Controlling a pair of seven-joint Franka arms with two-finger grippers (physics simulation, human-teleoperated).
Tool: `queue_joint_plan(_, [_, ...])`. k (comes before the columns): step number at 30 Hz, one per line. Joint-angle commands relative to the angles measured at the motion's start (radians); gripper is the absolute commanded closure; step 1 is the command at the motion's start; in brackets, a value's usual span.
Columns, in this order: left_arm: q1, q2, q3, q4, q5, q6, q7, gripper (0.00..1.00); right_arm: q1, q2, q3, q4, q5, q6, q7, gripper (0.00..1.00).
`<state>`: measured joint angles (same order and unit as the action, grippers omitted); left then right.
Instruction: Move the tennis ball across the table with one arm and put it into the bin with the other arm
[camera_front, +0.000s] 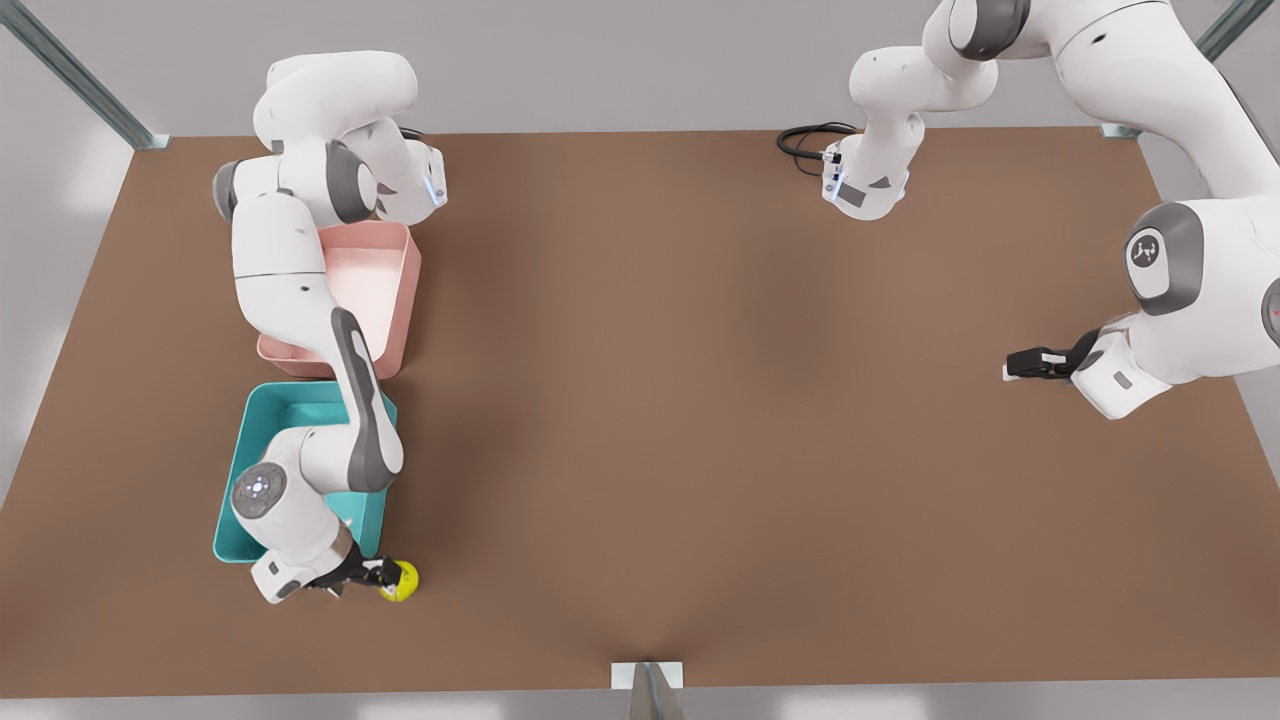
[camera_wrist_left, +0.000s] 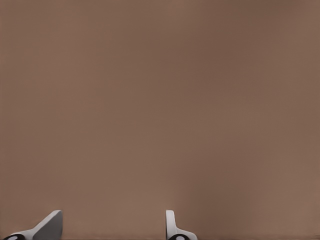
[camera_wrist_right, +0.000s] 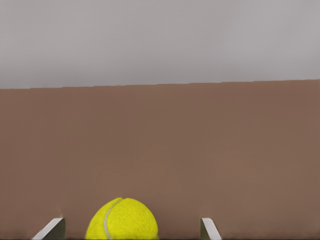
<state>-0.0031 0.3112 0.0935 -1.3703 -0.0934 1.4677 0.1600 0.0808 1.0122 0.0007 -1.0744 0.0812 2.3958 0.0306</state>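
Now your right gripper (camera_front: 385, 577), lower left of the front view, has its spread fingers around the tennis ball (camera_front: 401, 581) just beside the bin (camera_front: 262, 412); your left gripper (camera_front: 1012, 365) waits open at right

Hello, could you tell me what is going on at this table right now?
The right gripper is at the tennis ball, which lies between its open fingers on the table, just outside the corner of the teal bin. The ball is not in the bin yet. A pink tray sits just beyond the bin. The left gripper waits open over bare table on the front view's right.
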Motion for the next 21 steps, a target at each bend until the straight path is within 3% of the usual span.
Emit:
queue_joint_plan(1, [0.000,0.000,0.000,0.000,0.000,-0.007,-0.073,0.00,-0.001,-0.001,0.001,-0.004,0.003,-0.049,-0.077,0.00])
queue_joint_plan(21, [0.018,0.005,0.000,0.000,-0.002,-0.006,-0.074,0.00,0.027,0.063,0.001,0.002,0.002,-0.017,-0.081,0.00])
